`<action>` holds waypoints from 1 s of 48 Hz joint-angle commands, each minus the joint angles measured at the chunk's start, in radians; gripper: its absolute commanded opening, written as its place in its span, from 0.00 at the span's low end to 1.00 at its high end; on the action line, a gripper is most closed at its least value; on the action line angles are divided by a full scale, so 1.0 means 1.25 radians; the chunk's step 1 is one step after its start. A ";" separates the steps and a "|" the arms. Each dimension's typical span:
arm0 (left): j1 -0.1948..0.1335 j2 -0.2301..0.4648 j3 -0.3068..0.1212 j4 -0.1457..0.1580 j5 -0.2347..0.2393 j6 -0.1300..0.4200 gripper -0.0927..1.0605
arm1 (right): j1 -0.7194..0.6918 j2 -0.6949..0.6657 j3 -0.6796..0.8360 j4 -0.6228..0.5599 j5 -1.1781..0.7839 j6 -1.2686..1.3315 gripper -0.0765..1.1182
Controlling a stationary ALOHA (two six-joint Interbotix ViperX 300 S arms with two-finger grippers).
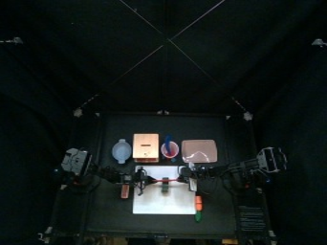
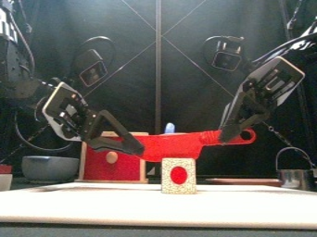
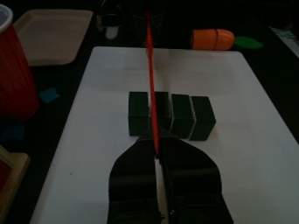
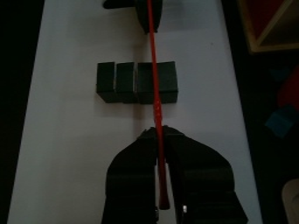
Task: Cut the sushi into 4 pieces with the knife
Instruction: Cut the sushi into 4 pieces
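Level red knife [image 2: 173, 142], lying left-to-right.
My left gripper [image 3: 158, 153] and right gripper [image 4: 158, 140] clamp its ends; sushi roll [image 3: 172, 116] beneath runs front-to-back.

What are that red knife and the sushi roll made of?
The red knife looks like moulded plastic: uniform red, no metal glint. The sushi roll seems wood or plastic: hard, square-edged matte blocks; which, I cannot tell.

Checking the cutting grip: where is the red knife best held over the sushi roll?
By its two ends, from the sides: the red knife lies thin and level across the sushi roll, so the left gripper and right gripper, one per end, keep its middle free.
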 commanded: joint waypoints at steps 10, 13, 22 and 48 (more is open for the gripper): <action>0.016 -0.015 -0.028 -0.002 -0.010 -0.004 0.26 | 0.005 0.005 -0.039 0.002 -0.010 -0.001 0.13; 0.016 -0.006 -0.031 -0.002 -0.010 -0.005 0.26 | 0.005 0.012 -0.040 0.002 -0.010 0.000 0.13; 0.016 0.029 -0.036 -0.031 -0.010 -0.005 0.26 | 0.005 0.044 -0.043 0.002 -0.013 0.001 0.13; 0.018 0.108 -0.072 -0.117 0.037 0.004 0.26 | -0.022 0.130 -0.060 0.026 0.009 -0.004 0.13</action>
